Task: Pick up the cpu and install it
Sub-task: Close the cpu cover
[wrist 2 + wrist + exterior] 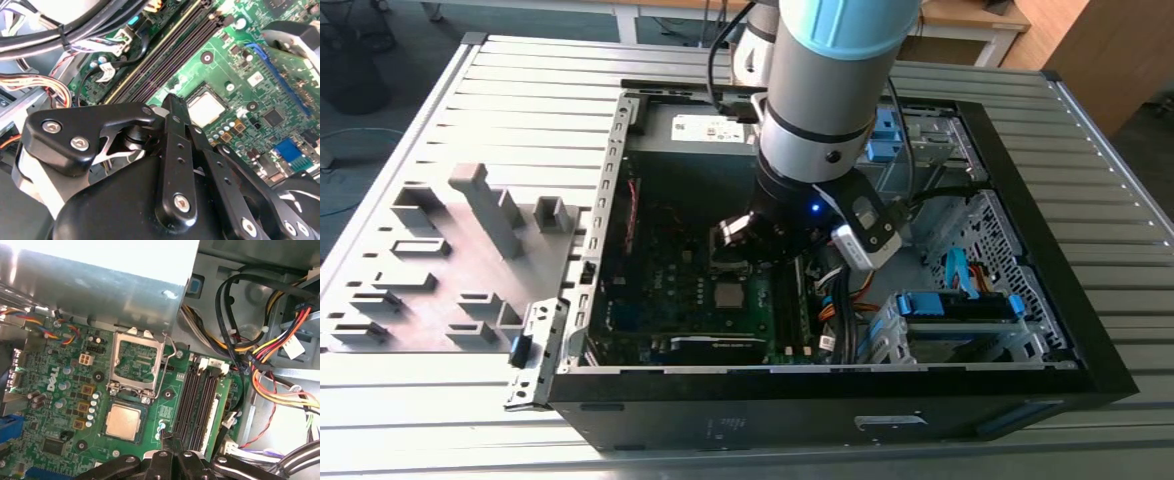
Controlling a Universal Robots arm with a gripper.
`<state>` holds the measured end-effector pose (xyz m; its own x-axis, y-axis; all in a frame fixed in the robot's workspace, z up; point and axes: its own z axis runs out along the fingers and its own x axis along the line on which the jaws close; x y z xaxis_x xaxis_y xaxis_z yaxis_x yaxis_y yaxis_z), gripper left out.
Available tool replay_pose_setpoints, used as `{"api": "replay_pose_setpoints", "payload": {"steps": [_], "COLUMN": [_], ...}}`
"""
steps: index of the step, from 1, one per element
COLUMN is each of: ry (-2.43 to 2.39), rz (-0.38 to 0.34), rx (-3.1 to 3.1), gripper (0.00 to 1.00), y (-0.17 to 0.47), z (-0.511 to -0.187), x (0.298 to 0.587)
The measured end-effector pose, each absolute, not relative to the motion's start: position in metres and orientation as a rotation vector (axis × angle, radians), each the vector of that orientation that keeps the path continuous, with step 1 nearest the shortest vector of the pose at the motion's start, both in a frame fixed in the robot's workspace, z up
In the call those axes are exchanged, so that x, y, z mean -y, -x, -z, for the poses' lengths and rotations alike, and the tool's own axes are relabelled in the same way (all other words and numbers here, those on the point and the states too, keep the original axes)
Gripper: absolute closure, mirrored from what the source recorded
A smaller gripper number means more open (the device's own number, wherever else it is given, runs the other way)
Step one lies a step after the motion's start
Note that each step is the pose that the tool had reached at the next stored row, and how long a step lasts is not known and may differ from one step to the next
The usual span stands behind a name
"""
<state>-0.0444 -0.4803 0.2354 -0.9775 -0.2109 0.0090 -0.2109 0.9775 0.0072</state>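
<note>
The cpu [122, 421] is a small square chip with a silver-grey top. It lies flat in its socket on the green motherboard [65, 390], and it also shows in the second wrist view as the cpu [206, 109] and in the exterior view as the cpu [731, 293]. The socket's metal load plate [137, 362] is swung open beside it. My gripper [168, 441] hovers inside the computer case just above the board, a little to the side of the cpu toward the memory slots. Its black fingers [175, 120] are shut together with nothing between them.
Black memory slots [197, 405] run beside the socket. Bundles of coloured cables [270, 355] and a drive cage [961, 320] crowd one side of the case. The case wall [100, 285] rises past the socket. A grey fixture tray [440, 260] lies at the exterior view's left.
</note>
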Motion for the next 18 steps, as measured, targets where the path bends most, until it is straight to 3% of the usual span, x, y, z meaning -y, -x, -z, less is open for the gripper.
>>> {"api": "replay_pose_setpoints", "payload": {"steps": [18], "ry": [-0.333], "rz": [0.059], "rx": [3.117], "gripper": [0.89], "y": [0.044], "z": [-0.219], "x": [0.449]}}
